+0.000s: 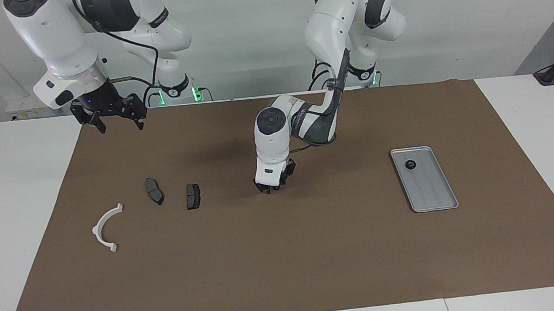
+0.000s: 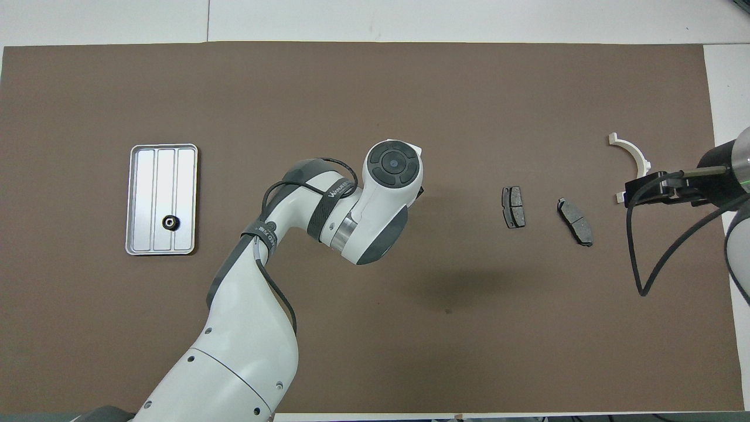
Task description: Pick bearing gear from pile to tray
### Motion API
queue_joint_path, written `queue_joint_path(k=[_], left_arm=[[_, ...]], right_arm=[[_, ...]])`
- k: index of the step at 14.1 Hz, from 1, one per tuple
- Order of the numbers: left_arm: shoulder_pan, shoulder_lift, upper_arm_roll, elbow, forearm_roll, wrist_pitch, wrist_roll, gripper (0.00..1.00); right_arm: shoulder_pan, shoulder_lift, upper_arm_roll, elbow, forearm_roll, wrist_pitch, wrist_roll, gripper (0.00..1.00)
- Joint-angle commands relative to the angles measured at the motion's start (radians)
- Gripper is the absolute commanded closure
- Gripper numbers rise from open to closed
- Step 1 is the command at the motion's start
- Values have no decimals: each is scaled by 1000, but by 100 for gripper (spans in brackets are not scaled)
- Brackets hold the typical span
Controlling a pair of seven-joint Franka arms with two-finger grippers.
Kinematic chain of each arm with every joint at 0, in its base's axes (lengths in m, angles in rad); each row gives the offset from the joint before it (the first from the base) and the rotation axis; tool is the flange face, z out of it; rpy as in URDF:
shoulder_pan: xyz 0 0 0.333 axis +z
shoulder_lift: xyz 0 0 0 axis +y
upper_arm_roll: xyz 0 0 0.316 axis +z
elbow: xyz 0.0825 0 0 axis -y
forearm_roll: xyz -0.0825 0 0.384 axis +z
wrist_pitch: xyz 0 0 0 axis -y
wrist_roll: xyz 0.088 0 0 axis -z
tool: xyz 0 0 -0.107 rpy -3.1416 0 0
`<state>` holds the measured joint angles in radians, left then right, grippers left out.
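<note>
The left gripper (image 1: 270, 188) is lowered close to the brown mat (image 1: 285, 255) near the table's middle; whether its fingers are parted or closed, or grip anything, cannot be told. The right gripper (image 1: 117, 123) is held high over the mat's edge at the right arm's end, its fingers spread and nothing between them. In the tray (image 1: 439, 199), toward the left arm's end, one bearing gear (image 1: 410, 165) is seen. Two brake pads (image 1: 154, 191) and a white arc (image 1: 105, 228) are laid toward the right arm's end.
</note>
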<state>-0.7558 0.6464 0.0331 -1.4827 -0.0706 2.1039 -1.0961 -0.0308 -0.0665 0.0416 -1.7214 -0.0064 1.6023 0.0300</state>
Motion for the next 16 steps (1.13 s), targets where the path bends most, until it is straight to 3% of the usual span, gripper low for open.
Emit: queue_joint_path(k=[1,10,14,16], left_arm=[[-22,-10,21,-25,-2,25,-16,38],[-20,-16,22,-62,0,71,-16,40],[-20,-17,27,-64,2,70,-16,61],[-13,-17,27,-64,3,70,-15,65]], right_arm=[[-31,-21,8,-24,23,4,13,0],[-52,-19,8,-23,22,10,22,0],[-55,-19,8,-23,22,13,28,0],[-55,-19,8,-23,22,10,28,0]])
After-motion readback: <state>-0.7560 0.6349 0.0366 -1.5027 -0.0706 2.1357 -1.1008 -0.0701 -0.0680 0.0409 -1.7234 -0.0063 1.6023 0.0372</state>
